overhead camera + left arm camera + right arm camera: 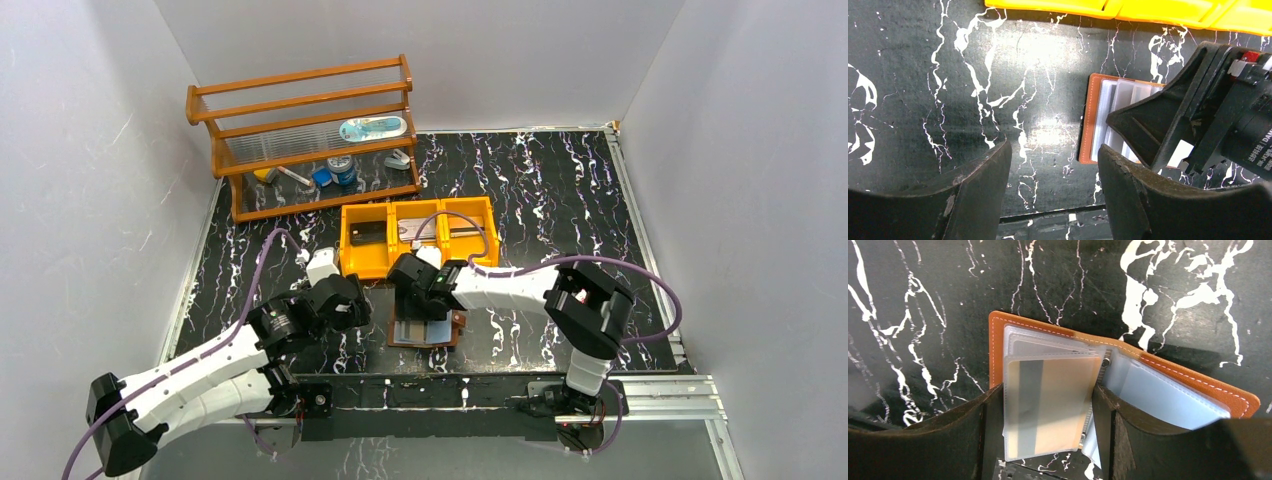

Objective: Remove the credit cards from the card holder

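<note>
The holder (996, 340) lies open and flat on the marbled surface (560, 190), just in front of the orange tray (365, 265), its clear sleeves fanned upward so their contents face the arms. The right fingers (973, 435) hang directly over it, spread to either side of the top sleeve. They bracket the long edges of an orange card (1063, 400) with a grey stripe, which sits inside that sleeve. Whether they touch its edges cannot be told, and no firm pinch shows. The straddle appears meant to take the card by its sides. The left fingers (978, 195) hover spread and empty over bare surface near the holder's left edge, likely placed to pin the leather down while the card slides free. This card is not yet out.
</note>
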Robot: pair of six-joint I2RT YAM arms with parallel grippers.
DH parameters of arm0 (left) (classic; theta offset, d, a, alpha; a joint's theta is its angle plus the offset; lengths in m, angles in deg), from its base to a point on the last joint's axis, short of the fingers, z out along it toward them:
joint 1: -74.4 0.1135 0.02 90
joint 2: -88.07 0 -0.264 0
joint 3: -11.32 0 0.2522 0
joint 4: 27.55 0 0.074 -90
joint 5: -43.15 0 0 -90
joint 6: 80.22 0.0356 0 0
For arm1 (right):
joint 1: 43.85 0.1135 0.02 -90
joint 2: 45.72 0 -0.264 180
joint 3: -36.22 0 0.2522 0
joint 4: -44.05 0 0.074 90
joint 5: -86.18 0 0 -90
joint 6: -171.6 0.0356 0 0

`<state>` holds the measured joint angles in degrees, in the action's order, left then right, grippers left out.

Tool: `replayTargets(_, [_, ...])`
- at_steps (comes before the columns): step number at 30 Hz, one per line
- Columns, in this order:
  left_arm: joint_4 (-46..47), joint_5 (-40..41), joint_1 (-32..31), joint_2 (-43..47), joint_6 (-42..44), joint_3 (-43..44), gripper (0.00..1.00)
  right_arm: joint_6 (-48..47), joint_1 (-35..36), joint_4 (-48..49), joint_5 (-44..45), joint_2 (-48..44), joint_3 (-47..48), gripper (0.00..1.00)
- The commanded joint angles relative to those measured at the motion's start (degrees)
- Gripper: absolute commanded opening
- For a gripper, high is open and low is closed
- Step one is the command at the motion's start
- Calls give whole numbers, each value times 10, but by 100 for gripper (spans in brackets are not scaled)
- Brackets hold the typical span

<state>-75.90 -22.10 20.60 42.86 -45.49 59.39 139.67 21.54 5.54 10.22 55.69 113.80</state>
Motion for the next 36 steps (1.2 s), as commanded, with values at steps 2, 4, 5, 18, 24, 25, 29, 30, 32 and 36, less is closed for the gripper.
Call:
replayTargets(2, [26,-14,1,-7,19,2,63,14,-16,87,-76,4,-54,69])
replayTargets(4, [42,-27,1,-10,26,0,63,18,-23,104,-89,0,-69,69])
replayTargets(5, [54,-37,1,-12,29,-4,63,19,-26,111,-94,-3,-76,69])
replayTargets(18, [234,-177,1,-61,25,-61,62,30,-40,138,-114,-7,-110,69])
replayTargets(24, [263,-189,1,-51,9,-78,59,32,-45,146,-121,-9,-118,69])
replayTargets(25, [261,-186,1,-44,7,-78,59,32,-46,148,-122,-8,-119,69])
replayTargets(29, [260,-178,0,-15,4,-86,59,32,-47,151,-125,-6,-119,69])
replayTargets(30, [263,-183,1,-11,5,-88,59,33,-48,151,-125,-6,-119,69])
replayTargets(32, [271,-195,1,-14,7,-92,58,33,-48,152,-127,-5,-119,69])
replayTargets(36, [286,-218,0,-39,4,-99,56,34,-48,153,-128,-4,-120,69])
